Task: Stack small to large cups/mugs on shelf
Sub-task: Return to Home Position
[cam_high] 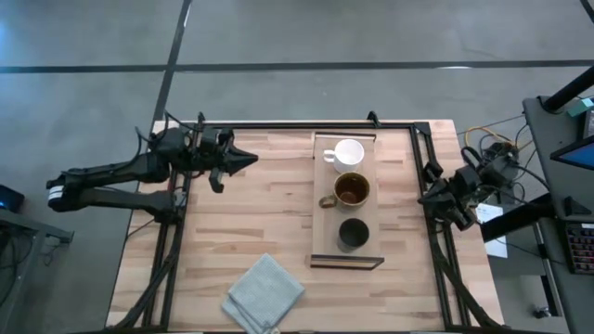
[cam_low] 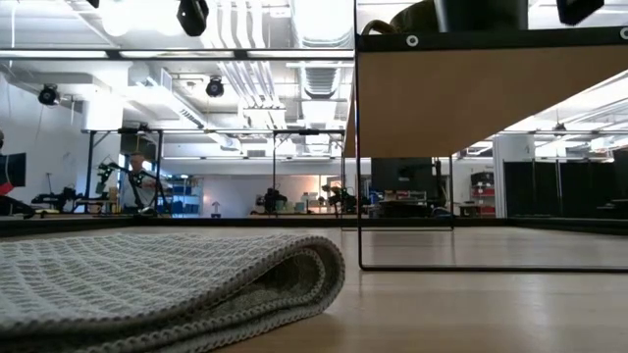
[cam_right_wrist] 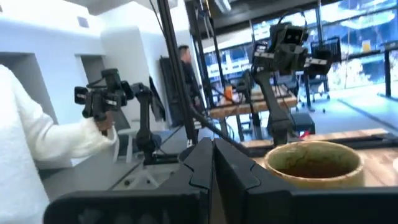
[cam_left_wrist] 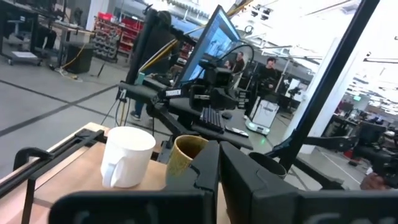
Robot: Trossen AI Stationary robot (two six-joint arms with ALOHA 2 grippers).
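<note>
The light-wood shelf lies lengthwise on the table's right half, its dark rim at the near end. Three cups stand on it in a row: the white mug farthest, the glossy brown mug in the middle, the dark cup nearest. My left gripper is shut and hovers left of the shelf, pointing at the white mug and the brown mug. My right gripper is shut at the table's right edge, facing the brown mug.
A folded grey cloth lies by the near edge, left of the shelf, and fills the low view's foreground. The shelf's raised underside and thin dark legs show there. Bare wood lies between the left gripper and the shelf.
</note>
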